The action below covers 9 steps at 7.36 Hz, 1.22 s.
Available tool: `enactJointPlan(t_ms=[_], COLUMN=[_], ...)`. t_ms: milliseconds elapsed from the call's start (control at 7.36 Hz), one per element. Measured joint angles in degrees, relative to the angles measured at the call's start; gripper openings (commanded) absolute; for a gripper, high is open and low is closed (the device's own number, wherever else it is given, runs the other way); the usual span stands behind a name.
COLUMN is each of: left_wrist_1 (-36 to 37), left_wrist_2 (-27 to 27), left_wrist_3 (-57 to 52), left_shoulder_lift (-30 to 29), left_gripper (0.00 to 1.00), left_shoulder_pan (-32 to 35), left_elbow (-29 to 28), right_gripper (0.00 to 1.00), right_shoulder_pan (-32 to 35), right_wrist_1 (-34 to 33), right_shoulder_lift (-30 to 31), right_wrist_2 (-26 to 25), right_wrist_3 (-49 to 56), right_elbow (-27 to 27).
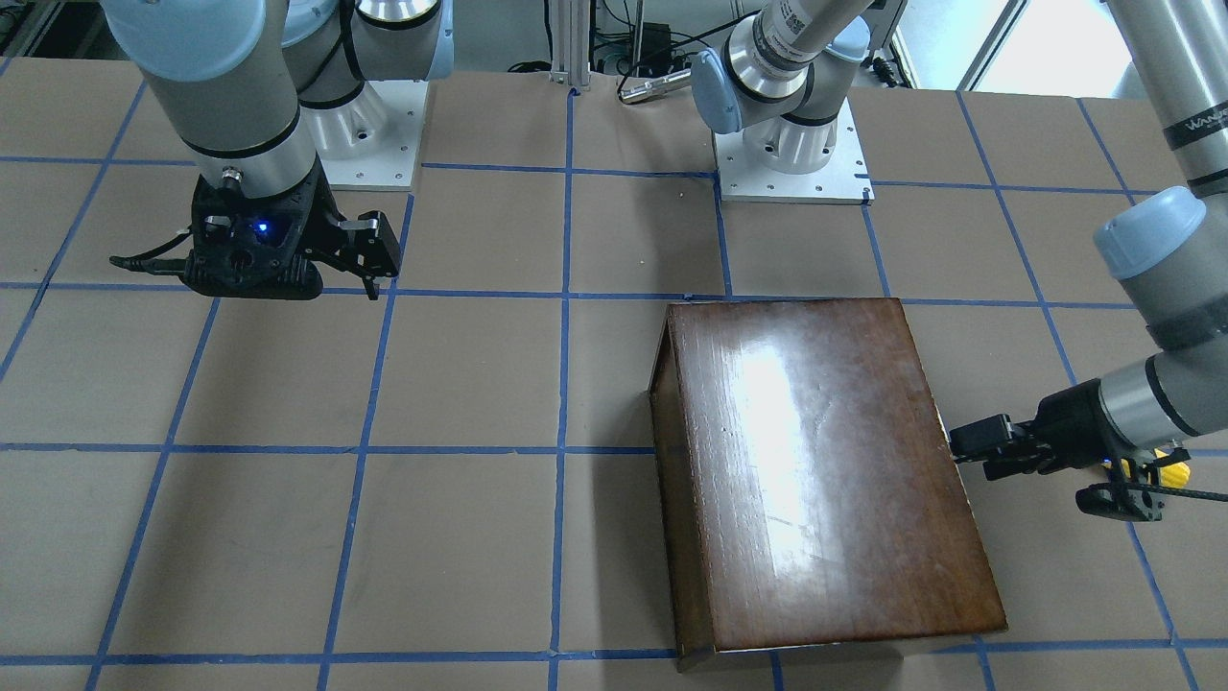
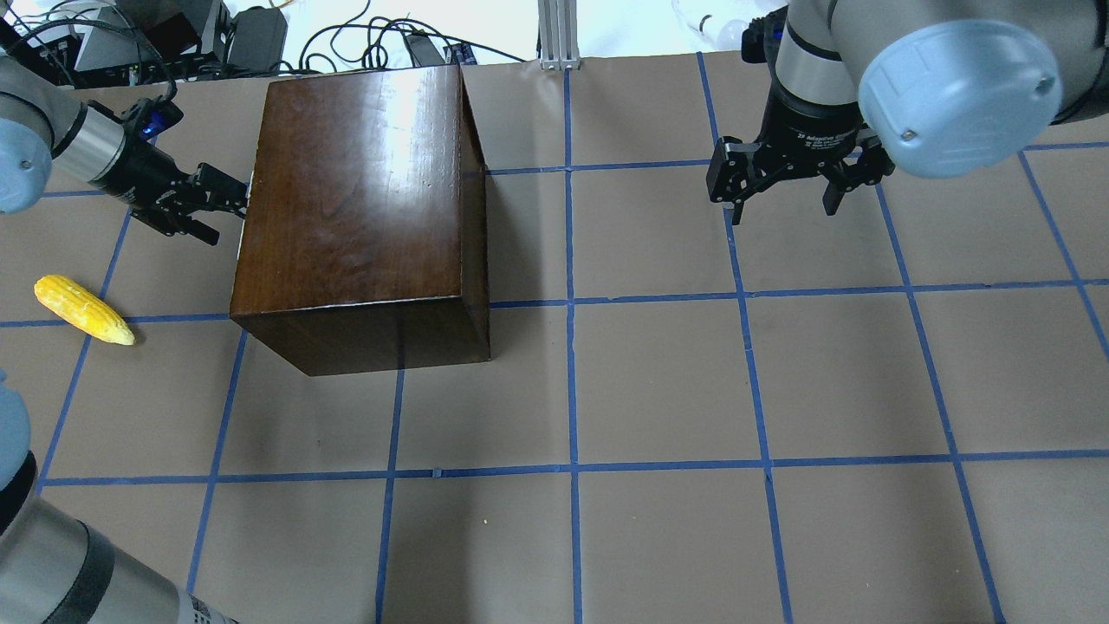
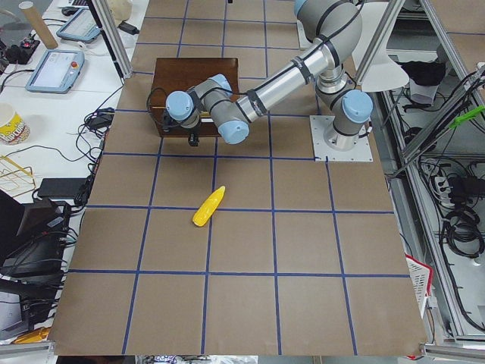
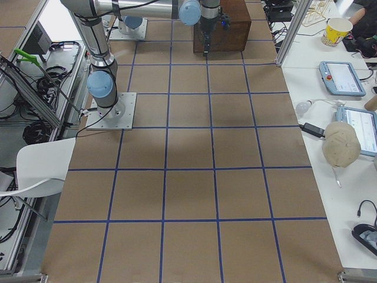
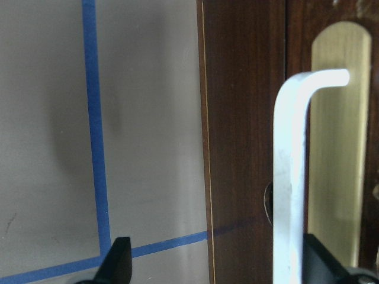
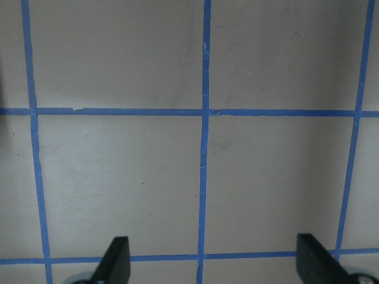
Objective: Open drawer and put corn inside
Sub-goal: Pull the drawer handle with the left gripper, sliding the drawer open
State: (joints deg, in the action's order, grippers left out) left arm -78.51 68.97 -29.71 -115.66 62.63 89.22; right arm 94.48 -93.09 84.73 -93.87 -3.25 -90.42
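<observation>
The dark-brown wooden box (image 2: 355,199) stands at the table's left. Its drawer is closed; the front panel (image 5: 243,148), with a brass plate and a white metal handle (image 5: 290,177), fills the right half of the left wrist view. My left gripper (image 2: 227,215) is open and pointing steeply down at that front. The handle lies between its fingers, close to the right fingertip (image 5: 320,263). The yellow corn (image 2: 84,309) lies on the table near the left gripper, apart from the box. In the front-facing view the corn (image 1: 1175,472) is mostly hidden behind the left arm. My right gripper (image 2: 783,208) is open and empty, pointing down above the table at the right.
Brown paper with blue tape lines (image 6: 204,148) covers the table. The two arm bases (image 1: 791,163) stand at the robot's edge. Cables and equipment (image 2: 251,39) lie beyond the far edge behind the box.
</observation>
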Motion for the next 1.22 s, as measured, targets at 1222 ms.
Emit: enactJointPlan(t_ms=[1222], left_wrist_1=[0.65], left_wrist_2=[0.61], left_wrist_3=[0.20], left_shoulder_lift=[-0.14], left_gripper=[1.00], left_shoulder_pan=[0.85], left_elbow=[-0.26], right_gripper=[1.00], right_shoulder_pan=[0.00], right_wrist_1=[0.01], right_shoulder_lift=[-0.04], right_wrist_2=[0.00], right_wrist_3=[0.00], right_elbow=[-0.01])
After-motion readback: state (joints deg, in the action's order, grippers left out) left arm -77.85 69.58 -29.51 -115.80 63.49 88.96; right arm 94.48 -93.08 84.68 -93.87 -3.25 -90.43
